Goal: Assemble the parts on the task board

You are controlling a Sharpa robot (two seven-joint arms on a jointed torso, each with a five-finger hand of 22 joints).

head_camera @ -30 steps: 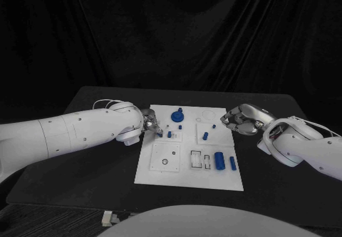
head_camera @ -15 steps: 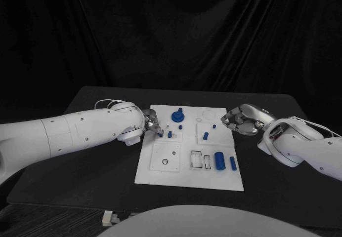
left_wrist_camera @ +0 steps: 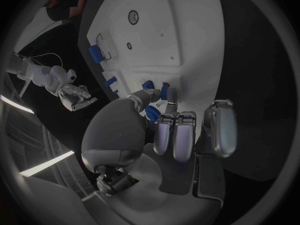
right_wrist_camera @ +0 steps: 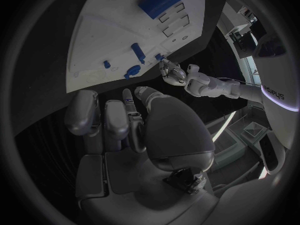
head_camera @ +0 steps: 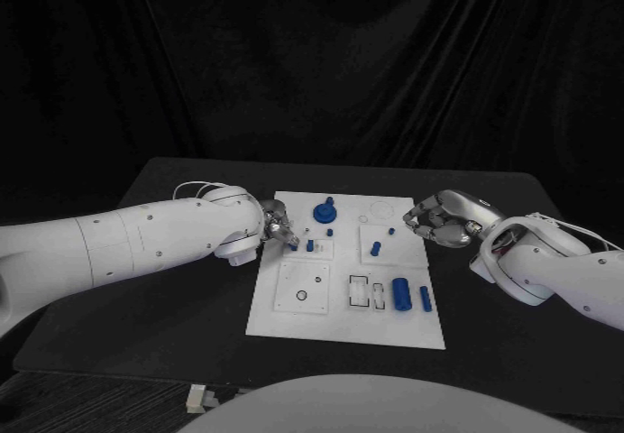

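Observation:
The white task board lies mid-table. My left hand is at its left edge. The thumb and a fingertip pinch a small blue peg, which stands on the board, also seen as the peg. The other fingers are curled. A round blue part with a post stands near the far edge. A longer blue peg stands right of centre. A blue cylinder and a blue bar lie at the near right. My right hand hovers at the board's far right edge, fingers curled in on nothing.
A square plate with a round hole and narrow slots take up the board's near half. Two tiny blue pieces stand further back. The black table runs out to both sides of the board.

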